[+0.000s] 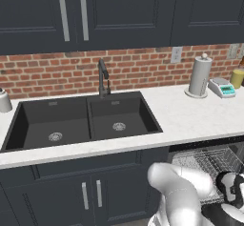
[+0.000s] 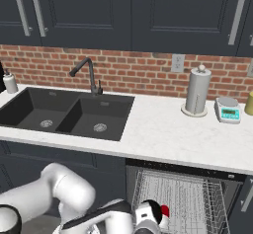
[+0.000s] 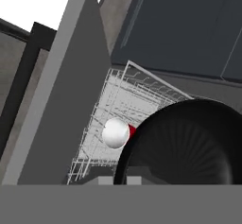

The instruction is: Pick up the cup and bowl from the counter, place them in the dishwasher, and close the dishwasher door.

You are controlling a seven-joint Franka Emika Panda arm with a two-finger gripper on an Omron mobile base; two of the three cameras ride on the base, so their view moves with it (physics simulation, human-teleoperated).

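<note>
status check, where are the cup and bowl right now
Bowl close in front of the hand camera, over the rack; grip can't be confirmed. Cup lying in the dishwasher rack. Door down, not yet closed.

Much of what I need sits half out of sight.
From the hand view, the bowl (image 3: 189, 142) runs off the bottom edge and covers only the edge of the cup (image 3: 116, 133); I can't make out the fingertips. In the right base view, the arm hides the cup (image 2: 164, 211) almost entirely, and the dishwasher (image 2: 183, 198) is cut off below.
</note>
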